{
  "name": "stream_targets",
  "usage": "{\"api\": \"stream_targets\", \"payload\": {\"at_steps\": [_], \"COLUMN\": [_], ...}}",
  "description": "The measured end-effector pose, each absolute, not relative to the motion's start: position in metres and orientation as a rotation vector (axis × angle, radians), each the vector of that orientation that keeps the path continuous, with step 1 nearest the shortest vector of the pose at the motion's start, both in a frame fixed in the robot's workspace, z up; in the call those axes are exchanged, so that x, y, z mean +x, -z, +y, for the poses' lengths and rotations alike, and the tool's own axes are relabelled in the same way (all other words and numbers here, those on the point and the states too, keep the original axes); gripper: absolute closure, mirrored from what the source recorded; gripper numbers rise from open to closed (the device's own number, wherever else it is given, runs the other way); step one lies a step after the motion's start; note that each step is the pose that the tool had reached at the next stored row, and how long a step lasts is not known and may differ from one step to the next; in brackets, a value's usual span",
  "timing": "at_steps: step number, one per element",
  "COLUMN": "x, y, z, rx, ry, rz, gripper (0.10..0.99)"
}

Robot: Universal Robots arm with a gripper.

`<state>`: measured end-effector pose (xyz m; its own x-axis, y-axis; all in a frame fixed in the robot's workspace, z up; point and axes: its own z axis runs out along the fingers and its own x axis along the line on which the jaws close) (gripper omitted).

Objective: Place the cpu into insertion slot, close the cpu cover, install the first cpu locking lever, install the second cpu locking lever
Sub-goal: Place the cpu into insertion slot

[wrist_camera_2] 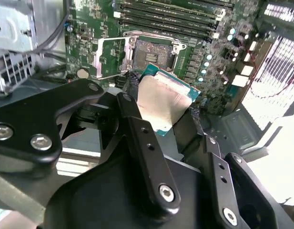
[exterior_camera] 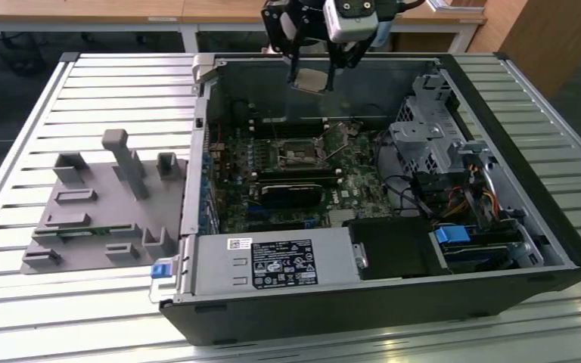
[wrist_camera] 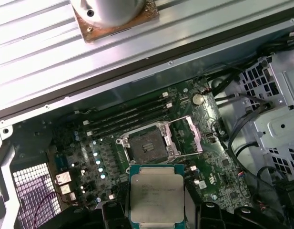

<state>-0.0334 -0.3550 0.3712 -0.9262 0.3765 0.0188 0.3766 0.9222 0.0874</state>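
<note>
Gripping the cpu by its edges in the clenched end effector, hanging high over the open computer case — facing the bare insertion slot well below and slightly ahead, with the cpu cover swung open beside it.

Bright light, washed-out glare on the slatted table, sheen on the cpu, shadowed case interior.

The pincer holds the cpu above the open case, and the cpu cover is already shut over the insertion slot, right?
Not quite. The pincer does hold the cpu above the open case, but the cpu cover is open, swung to the side of the insertion slot. The first wrist view shows the slot's dark middle lying bare.
</note>
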Motion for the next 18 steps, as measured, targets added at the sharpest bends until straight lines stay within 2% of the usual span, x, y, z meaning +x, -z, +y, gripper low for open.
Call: {"api": "stream_targets", "payload": {"at_steps": [18], "x": [-0.0334], "y": [-0.3701], "z": [-0.3549], "rx": [-1.027], "ry": [0.14], "rz": [-2.977], "gripper": [0.545]}}
